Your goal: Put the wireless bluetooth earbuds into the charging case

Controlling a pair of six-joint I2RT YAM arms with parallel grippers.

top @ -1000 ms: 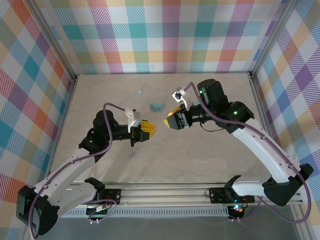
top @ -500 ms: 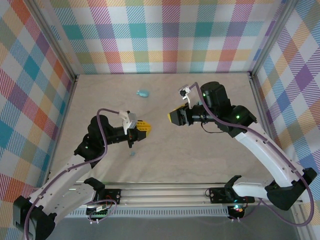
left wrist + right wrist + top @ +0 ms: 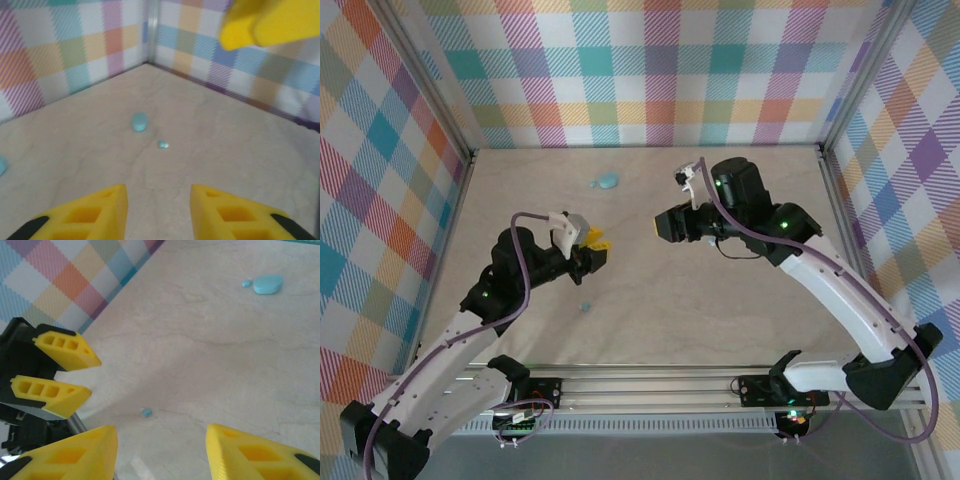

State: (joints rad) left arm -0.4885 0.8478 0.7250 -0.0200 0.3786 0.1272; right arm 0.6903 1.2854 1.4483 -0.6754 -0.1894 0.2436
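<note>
Step in hand, as judged: approach to a pick, with nothing inserted yet. Left hand (image 3: 593, 250) and right hand (image 3: 663, 225) hover over the table (image 3: 740, 300), tips facing, both with fingers apart and empty. Near bud (image 3: 585, 306) lies by the left arm. Far bud (image 3: 246, 283) sits just beside the case (image 3: 607, 182), well behind. Next move calls for the left hand to reach for the case. Bud axis is too small to read; the case's oval runs about left-right in the top view.
</note>
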